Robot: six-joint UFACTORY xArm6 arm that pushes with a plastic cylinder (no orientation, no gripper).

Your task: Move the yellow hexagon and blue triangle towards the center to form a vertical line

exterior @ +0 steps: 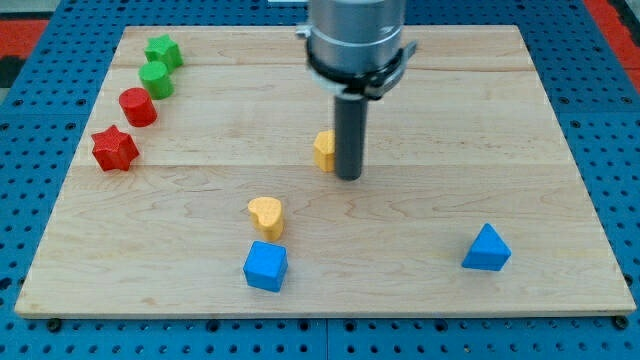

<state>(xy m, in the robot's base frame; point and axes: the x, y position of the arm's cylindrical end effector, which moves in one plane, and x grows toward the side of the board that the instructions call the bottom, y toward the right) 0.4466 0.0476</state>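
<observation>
The tool here is a plain rod with nothing that opens or closes; my tip [348, 178] rests on the surface [420, 120] close to its middle. Just beside the tip, on the view's left and touching or nearly touching the rod, sits the yellow hexagon [323, 150], partly hidden behind the rod. So the hexagon is still being pushed, and has yet to go left and down into line.

The blue triangle [487, 248] has not been dealt with: it lies well apart from the tip, toward the view's bottom right. I judge the task less than half done; the triangle must yet be pushed up and leftward until it stands in line above or below the hexagon.

Below and left of the tip lie a yellow heart [266, 215] and, just under it, a blue cube [265, 266]. Far to the tip's left, along the surface's edge, are a red star [114, 149], a red cylinder [138, 106], a green cylinder [156, 79] and a green star [163, 52].

The surface is a pale wooden board on a blue perforated base [600, 100].
</observation>
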